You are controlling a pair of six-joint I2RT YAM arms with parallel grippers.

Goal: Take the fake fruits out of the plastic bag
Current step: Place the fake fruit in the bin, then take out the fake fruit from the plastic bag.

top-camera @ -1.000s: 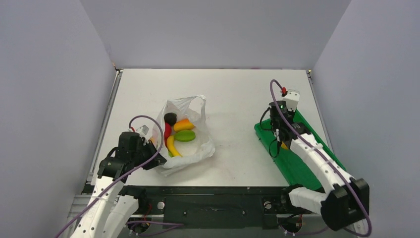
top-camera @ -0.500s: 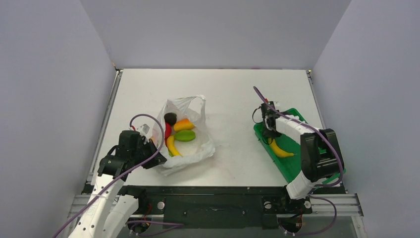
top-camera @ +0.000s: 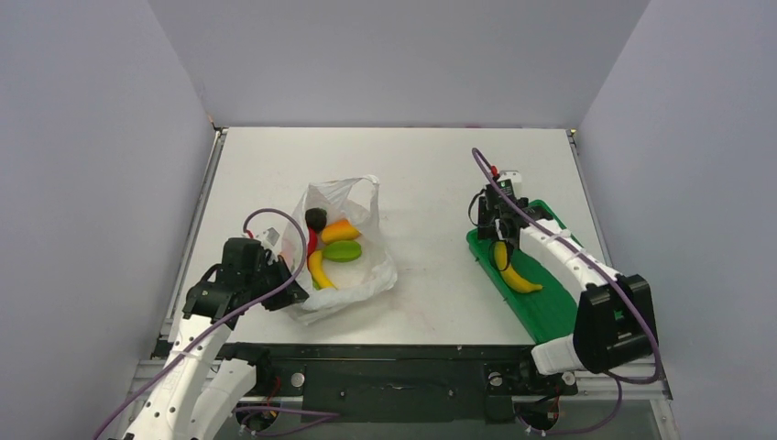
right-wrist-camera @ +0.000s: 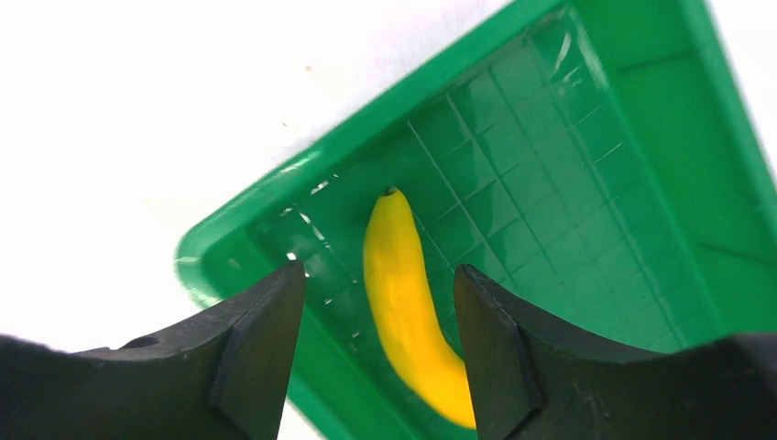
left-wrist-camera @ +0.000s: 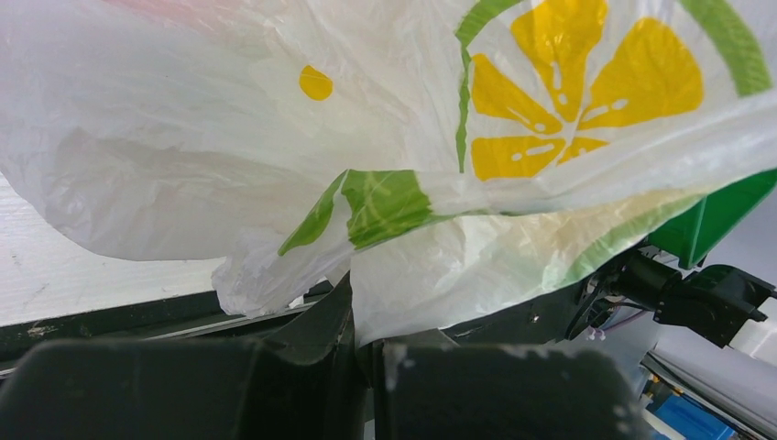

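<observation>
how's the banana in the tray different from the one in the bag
The tray banana lies alone in the green tray, beneath the open right end effector; the bag banana sits inside the plastic bag, crowded against other fruits. The tray banana is fully exposed; the bag banana is ringed by plastic. Both are yellow and curved.

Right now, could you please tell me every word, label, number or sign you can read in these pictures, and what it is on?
None: no words or numbers can be read.
The bag bears only a picture: a yellow citrus slice with green leaves.
The tray and banana show no marks.
</observation>
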